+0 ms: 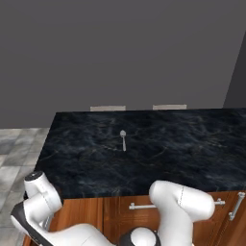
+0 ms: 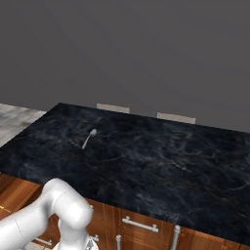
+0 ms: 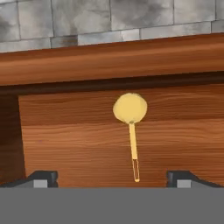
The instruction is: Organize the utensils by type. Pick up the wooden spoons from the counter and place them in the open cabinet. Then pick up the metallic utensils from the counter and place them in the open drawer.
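Black veined counter (image 1: 158, 153) over reddish-brown fronts. Item one: metal spoon (image 1: 123, 139), small, silver-grey, round bowl, thin handle, lying alone toward the counter's left. Item two: wooden spoon (image 3: 131, 127), pale orange, oval bowl, long slim handle, flat in an open wood-grain drawer (image 3: 65, 140). My claw (image 3: 112, 177) stands wide apart, clear of it.
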